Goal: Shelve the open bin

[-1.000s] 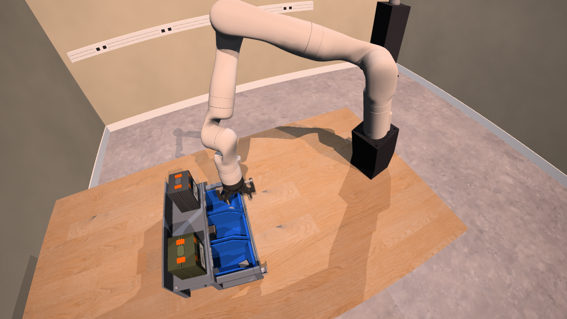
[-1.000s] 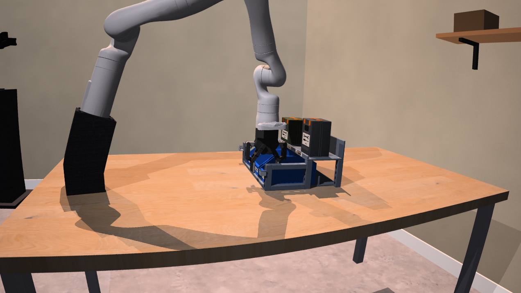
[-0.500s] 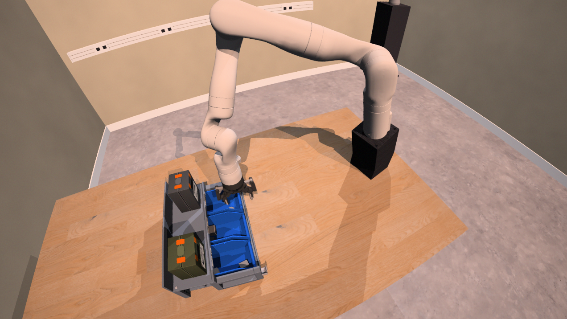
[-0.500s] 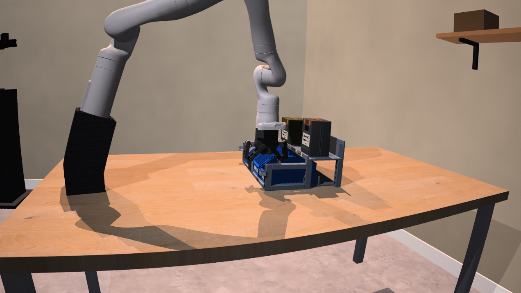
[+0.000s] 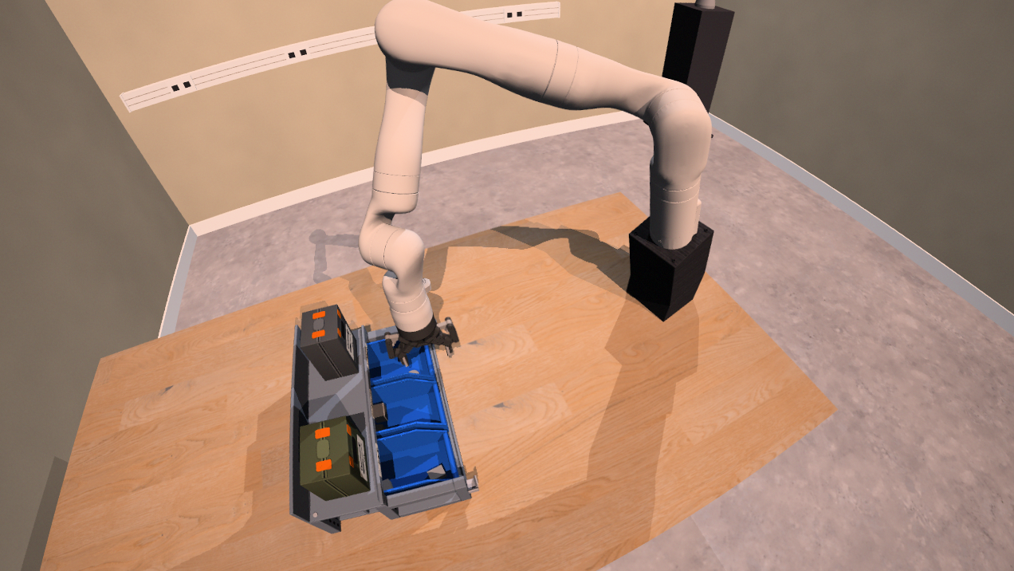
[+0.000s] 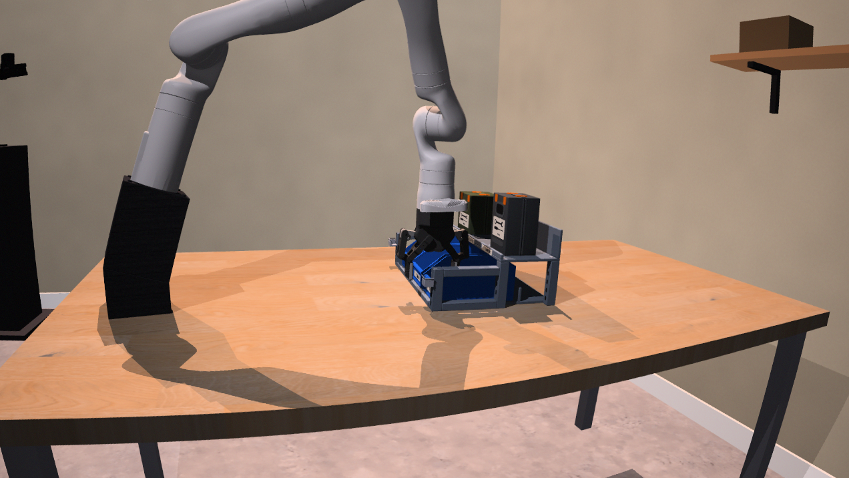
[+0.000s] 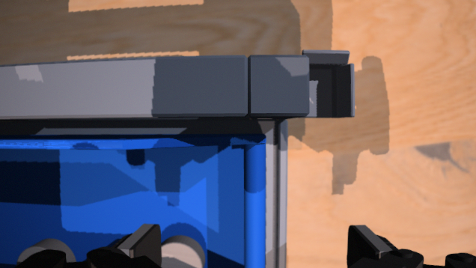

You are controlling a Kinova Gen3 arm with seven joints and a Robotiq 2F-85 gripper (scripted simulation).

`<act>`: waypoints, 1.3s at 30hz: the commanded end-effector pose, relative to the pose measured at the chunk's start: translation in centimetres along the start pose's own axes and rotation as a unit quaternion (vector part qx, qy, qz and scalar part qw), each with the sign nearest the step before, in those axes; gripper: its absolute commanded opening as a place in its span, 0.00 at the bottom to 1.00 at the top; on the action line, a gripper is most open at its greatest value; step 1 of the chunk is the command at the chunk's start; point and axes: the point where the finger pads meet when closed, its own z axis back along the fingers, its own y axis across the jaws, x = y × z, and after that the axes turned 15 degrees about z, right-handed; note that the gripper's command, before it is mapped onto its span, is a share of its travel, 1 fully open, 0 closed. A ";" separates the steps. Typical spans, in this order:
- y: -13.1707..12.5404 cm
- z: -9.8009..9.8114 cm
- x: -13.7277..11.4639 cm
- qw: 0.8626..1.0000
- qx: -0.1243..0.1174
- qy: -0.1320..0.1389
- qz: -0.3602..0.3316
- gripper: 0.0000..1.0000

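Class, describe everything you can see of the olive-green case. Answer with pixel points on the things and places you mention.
The olive-green case (image 5: 336, 457) (image 6: 481, 216) is a boxy, hard-looking, probably plastic container. It appears shut and stands upright. Two orange latches flank a paler green oval on top; more orange and a white label with dark markings show on the side facing the blue bins (image 5: 411, 403) (image 6: 469, 284) (image 7: 254, 224). It rests on the raised grey board (image 5: 339, 398) (image 6: 528, 258), apart from the dark grey case (image 5: 333, 347) (image 6: 516, 228).
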 end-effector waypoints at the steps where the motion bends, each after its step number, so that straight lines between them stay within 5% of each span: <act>1: -0.1 0.1 0.0 1.000 -0.001 0.000 0.000 1.00; 23: -0.1 0.1 0.0 1.000 -0.001 0.000 0.000 1.00; 28: -0.1 4.1 0.0 1.000 -0.001 0.000 0.000 1.00; 39: -0.1 4.1 0.0 1.000 -0.001 0.000 0.000 1.00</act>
